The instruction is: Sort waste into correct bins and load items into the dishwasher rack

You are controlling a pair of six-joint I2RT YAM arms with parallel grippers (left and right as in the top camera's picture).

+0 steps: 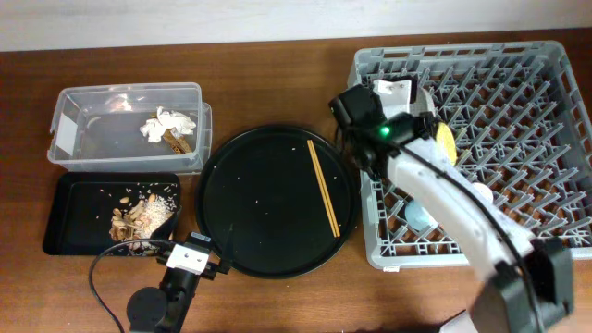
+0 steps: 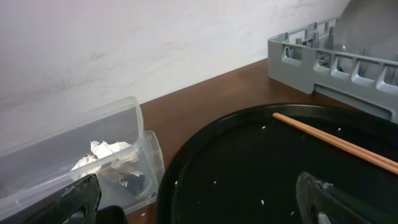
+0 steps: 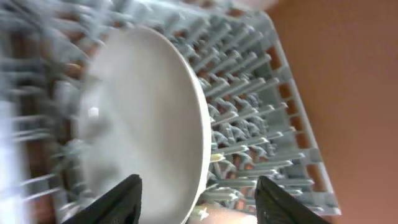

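A pale grey plate [image 3: 143, 118] stands on edge among the pegs of the grey dishwasher rack [image 1: 518, 74], at its left side. My right gripper [image 3: 202, 199] is open, with the plate's rim between its spread fingers; from overhead it [image 1: 412, 100] hangs over the rack's left part. A yellow bowl [image 1: 447, 139] and a light blue cup [image 1: 418, 217] sit in the rack. The pink cup is hidden. Wooden chopsticks [image 1: 324, 188] lie on the round black tray [image 1: 240, 194]. My left gripper [image 2: 199, 208] is open and empty, raised over that tray's front left edge.
The clear tub [image 1: 92, 102] at back left holds white tissue [image 1: 166, 123] and a brown wrapper [image 1: 176, 141]. The shallow black tray [image 1: 74, 199] in front of it holds rice and brown food scraps [image 1: 139, 217]. A few rice grains [image 2: 264, 129] lie on the round tray.
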